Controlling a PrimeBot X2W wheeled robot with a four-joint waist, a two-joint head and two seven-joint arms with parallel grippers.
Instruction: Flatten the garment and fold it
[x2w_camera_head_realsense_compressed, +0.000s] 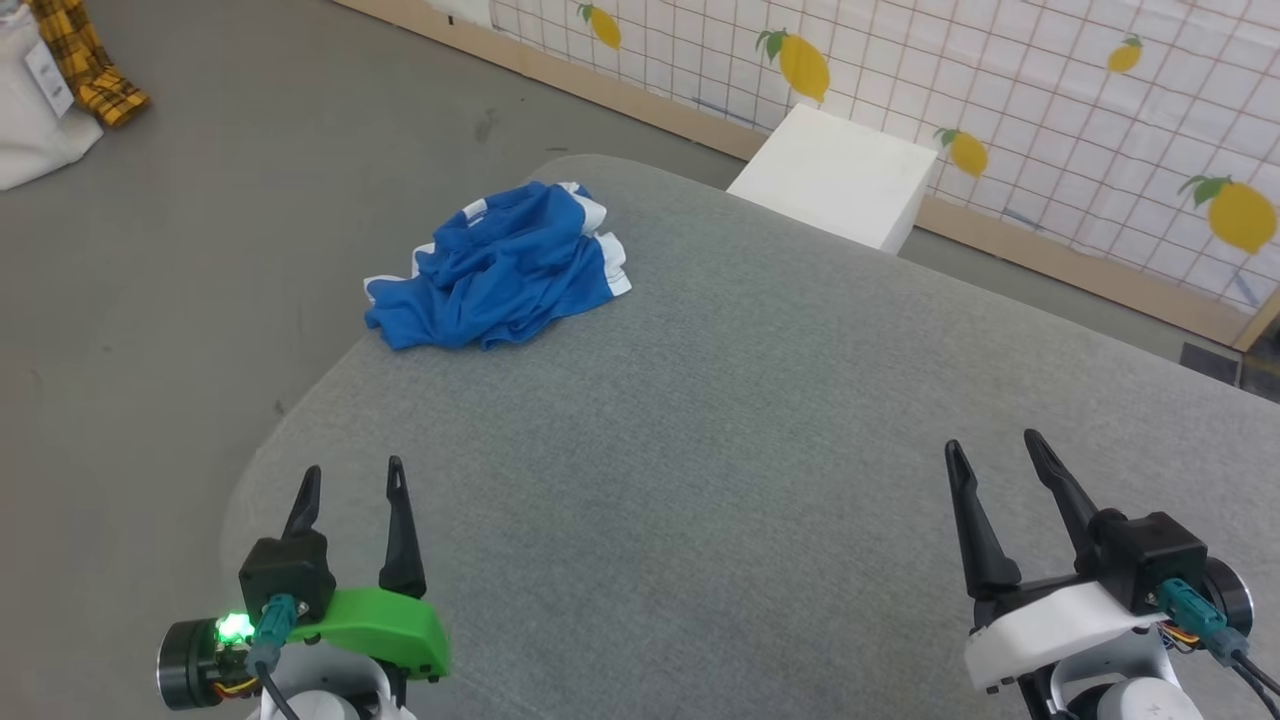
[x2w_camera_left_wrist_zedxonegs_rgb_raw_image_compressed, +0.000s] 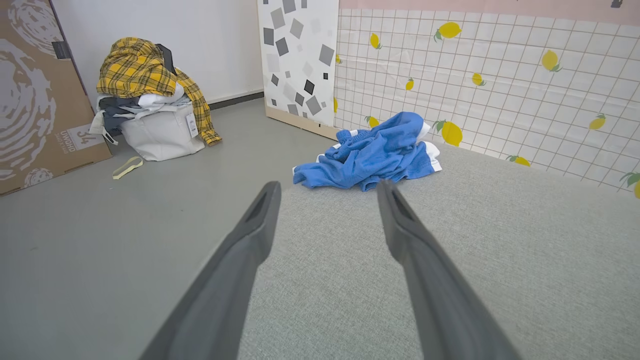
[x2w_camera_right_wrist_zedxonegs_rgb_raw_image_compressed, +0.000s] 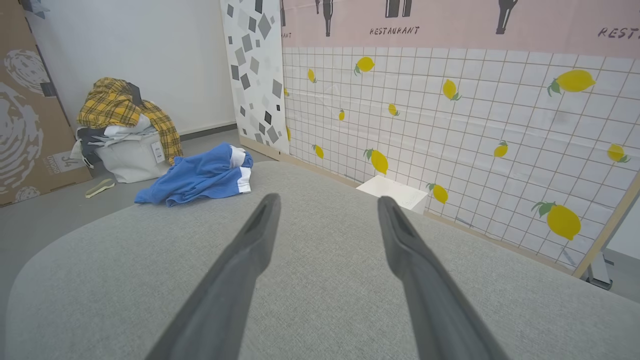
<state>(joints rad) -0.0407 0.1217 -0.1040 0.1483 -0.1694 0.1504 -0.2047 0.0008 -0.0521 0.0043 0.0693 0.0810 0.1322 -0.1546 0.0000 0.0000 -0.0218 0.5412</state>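
The royal-blue garment (x2w_camera_head_realsense_compressed: 500, 268) with white trim lies crumpled in a heap at the far left edge of the grey padded table (x2w_camera_head_realsense_compressed: 700, 450). The left wrist view has the garment (x2w_camera_left_wrist_zedxonegs_rgb_raw_image_compressed: 370, 152) straight beyond my fingers; in the right wrist view the garment (x2w_camera_right_wrist_zedxonegs_rgb_raw_image_compressed: 200, 175) lies far off to the left. My left gripper (x2w_camera_head_realsense_compressed: 352, 478) hovers open over the table's near left corner, holding nothing. My right gripper (x2w_camera_head_realsense_compressed: 990, 445) is open at the near right, also with nothing in it. Both are well short of the garment.
A white box (x2w_camera_head_realsense_compressed: 835, 175) stands on the floor behind the table, against the lemon-patterned tiled wall (x2w_camera_head_realsense_compressed: 1000, 90). A white bag heaped with yellow plaid clothes (x2w_camera_left_wrist_zedxonegs_rgb_raw_image_compressed: 150, 105) sits on the grey floor beyond the table's left side, beside a cardboard panel (x2w_camera_left_wrist_zedxonegs_rgb_raw_image_compressed: 35, 95).
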